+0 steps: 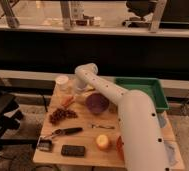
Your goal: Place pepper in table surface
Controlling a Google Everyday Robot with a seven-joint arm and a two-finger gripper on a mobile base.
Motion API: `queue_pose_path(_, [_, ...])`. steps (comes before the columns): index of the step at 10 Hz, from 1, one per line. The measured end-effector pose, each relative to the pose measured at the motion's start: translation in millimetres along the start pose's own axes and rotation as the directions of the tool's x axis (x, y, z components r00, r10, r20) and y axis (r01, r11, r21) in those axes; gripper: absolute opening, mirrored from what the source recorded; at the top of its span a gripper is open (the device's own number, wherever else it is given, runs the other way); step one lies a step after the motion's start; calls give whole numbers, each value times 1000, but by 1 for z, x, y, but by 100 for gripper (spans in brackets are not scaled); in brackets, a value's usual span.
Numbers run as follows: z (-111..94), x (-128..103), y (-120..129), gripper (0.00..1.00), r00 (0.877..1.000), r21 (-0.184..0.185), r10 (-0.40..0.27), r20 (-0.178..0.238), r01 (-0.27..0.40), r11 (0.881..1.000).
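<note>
My tool (79,96) hangs low at the far side of the worktop (88,137); it is nearly closed and opening, but I cannot tell whether it holds anything. Just left of it lies the pepper (68,102), long axis diagonal, pointing toward the tool. Right of the tool sits the purple bowl (97,103).

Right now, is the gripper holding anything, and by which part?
Cannot be told. The gripper is low over the table surface, next to the pepper, but any hold on it is hidden.
</note>
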Motion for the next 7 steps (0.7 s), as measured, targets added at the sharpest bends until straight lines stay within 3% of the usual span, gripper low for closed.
queue_pose_path(3, [-6, -2, -4, 48, 1000, 7, -3, -14, 3, 1000])
queue_pose_path(7, [-5, -4, -5, 80, 1000, 7, -3, -20, 3, 1000])
